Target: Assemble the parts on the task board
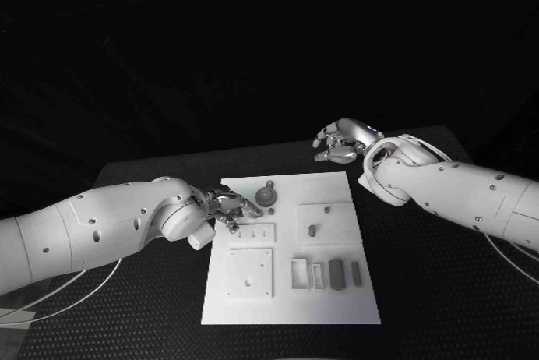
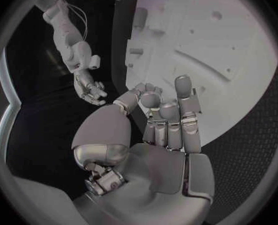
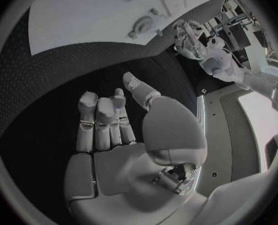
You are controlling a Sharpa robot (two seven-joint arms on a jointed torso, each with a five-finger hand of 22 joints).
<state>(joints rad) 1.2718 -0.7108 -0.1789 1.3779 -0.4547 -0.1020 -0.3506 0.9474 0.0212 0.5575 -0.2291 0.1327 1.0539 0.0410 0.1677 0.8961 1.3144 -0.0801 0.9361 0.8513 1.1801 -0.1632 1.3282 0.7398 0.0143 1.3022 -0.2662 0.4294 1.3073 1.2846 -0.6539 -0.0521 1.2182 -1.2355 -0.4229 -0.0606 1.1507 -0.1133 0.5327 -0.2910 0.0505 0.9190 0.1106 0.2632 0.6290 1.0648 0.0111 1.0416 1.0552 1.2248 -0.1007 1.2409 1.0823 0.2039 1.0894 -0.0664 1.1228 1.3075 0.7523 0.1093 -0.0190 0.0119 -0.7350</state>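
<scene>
Task board, a white rectangular plate, lies on the black table with its long axis running away from the robot. Its surface carries square raised panels, slots and recesses. Grey parts sit on it: a round part with a short stem just beside the left hand's fingers, its stem pointing toward the far edge, and two blocks in a row nearer the robot, their long axes along the board's length. Left hand hovers at the board's left edge, fingers loosely curled and holding nothing, as the wrist view shows. Right hand hangs beyond the board's far right corner, well apart from the parts, fingers partly curled around nothing.
</scene>
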